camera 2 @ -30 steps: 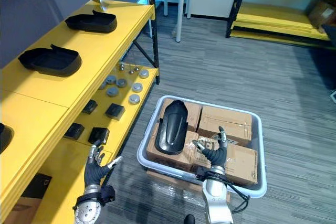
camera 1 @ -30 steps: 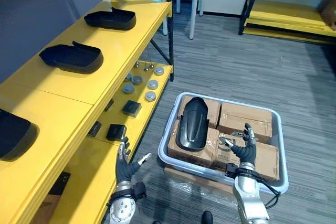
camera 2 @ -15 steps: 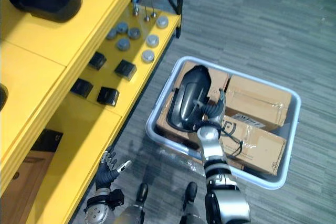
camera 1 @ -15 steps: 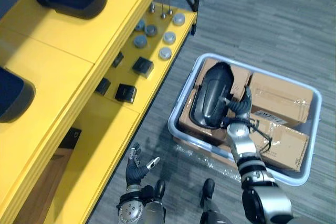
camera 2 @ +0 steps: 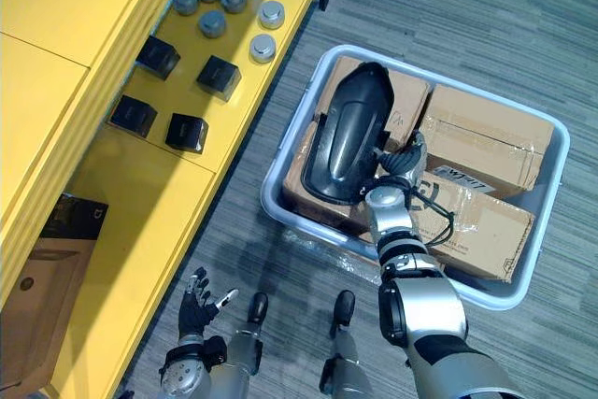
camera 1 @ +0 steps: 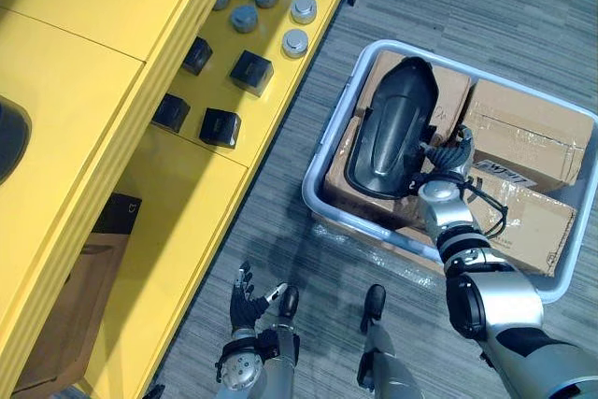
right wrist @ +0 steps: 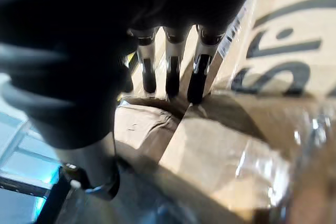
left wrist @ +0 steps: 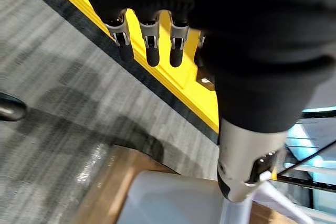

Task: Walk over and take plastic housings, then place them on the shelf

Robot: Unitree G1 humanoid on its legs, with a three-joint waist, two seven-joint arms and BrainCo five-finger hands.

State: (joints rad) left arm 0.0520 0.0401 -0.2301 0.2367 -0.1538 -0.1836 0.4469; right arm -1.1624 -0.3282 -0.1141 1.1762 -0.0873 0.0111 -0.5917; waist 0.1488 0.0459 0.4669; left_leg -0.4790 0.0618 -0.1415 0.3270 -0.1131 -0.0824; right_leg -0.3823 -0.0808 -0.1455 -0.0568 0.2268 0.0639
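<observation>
Yellow shelf (camera 1: 84, 72) runs along the robot's left, its upper deck cut off at the frame edge; a second housing (camera 1: 7, 137) there shows as a dark sliver only; on the floor beside it a grey tub (camera 1: 329, 142) holds taped cardboard boxes (camera 1: 528, 137); across the boxes lies the black plastic housing (camera 1: 392, 128), long, domed and glossy; it looks stiff and probably light, but smooth enough to slip, so the long side rims near the middle seem the best hold; its underside is hidden; the right robot hand (camera 1: 448, 161) sits just beside its lower edge with fingers starting to curl, gripping nothing; whether it touches the housing I cannot tell; the left robot hand (camera 1: 245, 298) hangs low near the floor, fingers splayed, holding nothing; small dark blocks (camera 1: 250, 72) dot the lower deck.
</observation>
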